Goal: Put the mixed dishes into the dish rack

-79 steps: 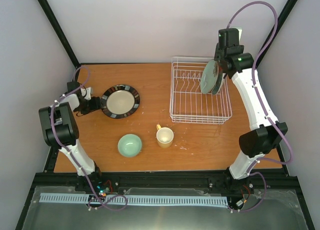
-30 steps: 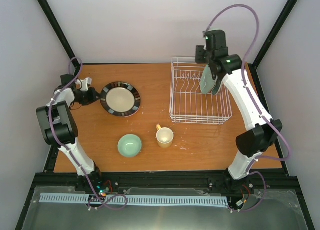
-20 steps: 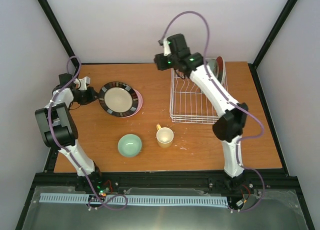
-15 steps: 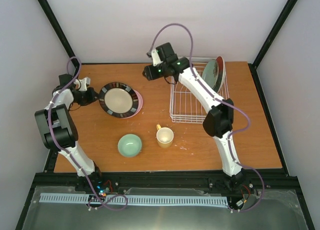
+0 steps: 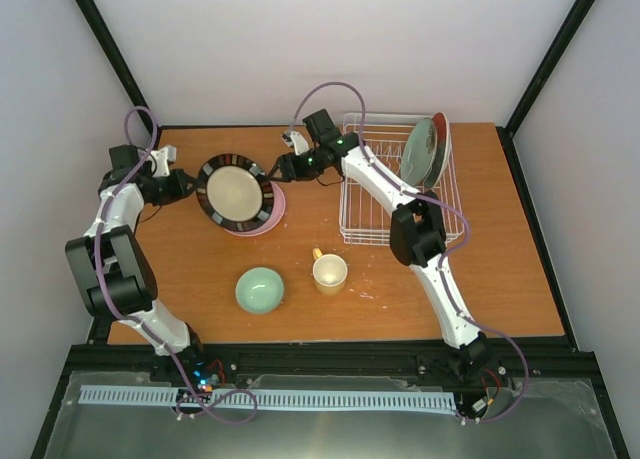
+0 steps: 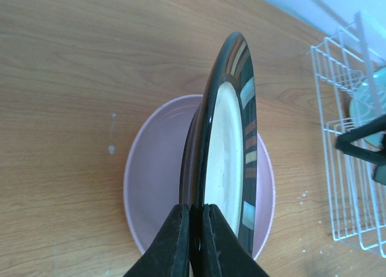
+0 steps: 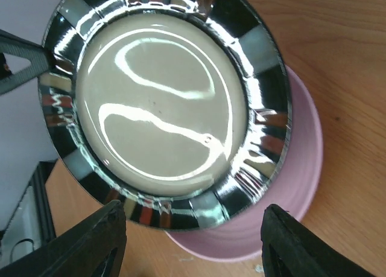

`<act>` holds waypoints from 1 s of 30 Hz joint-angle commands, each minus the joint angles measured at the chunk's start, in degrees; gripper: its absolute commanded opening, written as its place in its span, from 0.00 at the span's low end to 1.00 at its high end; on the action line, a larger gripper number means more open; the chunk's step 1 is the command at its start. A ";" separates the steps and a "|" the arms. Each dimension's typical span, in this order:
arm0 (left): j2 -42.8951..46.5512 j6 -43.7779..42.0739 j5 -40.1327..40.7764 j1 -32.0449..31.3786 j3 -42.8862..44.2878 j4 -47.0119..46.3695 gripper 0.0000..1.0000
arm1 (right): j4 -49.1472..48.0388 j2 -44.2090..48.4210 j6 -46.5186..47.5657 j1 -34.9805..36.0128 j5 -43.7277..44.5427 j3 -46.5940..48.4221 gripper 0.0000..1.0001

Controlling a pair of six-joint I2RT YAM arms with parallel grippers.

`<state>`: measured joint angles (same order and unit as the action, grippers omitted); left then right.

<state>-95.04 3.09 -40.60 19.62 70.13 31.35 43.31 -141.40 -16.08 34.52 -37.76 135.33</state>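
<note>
Wooden tabletop (image 5: 200, 269) inspected: left gripper (image 5: 190, 186) is clamped tight on the rim of the dark cream-centred plate (image 5: 238, 193), holding it tipped on edge directly ahead of its fingers, over the pink plate (image 5: 276, 212) lying flat beneath. Right gripper (image 5: 275, 167) stands wide and empty, facing that plate's far rim just ahead of it, apparently for a handover. Judged progress: the mint-green plate (image 5: 420, 151) and the red plate (image 5: 441, 137) stand in the dish rack (image 5: 380, 229) behind the right gripper; the dark plate, pink plate, mint bowl (image 5: 260, 289) and mug (image 5: 330, 272) are not yet loaded.
</note>
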 commanded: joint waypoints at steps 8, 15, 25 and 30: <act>6.15 2.41 -19.87 -0.12 -6.73 -11.69 0.01 | -8.10 -3.63 -3.32 0.76 -6.65 2.45 0.61; 6.03 -2.45 -21.88 0.18 -5.97 -7.63 0.01 | -0.46 0.02 4.95 0.40 1.97 1.11 0.61; 1.33 -3.13 -36.19 5.85 -5.26 -10.01 0.01 | -0.59 6.75 5.78 -3.52 9.00 -1.56 0.62; -1.26 -3.09 -41.46 5.84 -3.44 -9.77 0.01 | -1.01 5.50 3.42 -4.94 2.85 -1.06 0.63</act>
<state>-95.68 0.58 -68.27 25.45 62.54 24.14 42.59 -136.84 -11.44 30.50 -30.87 133.82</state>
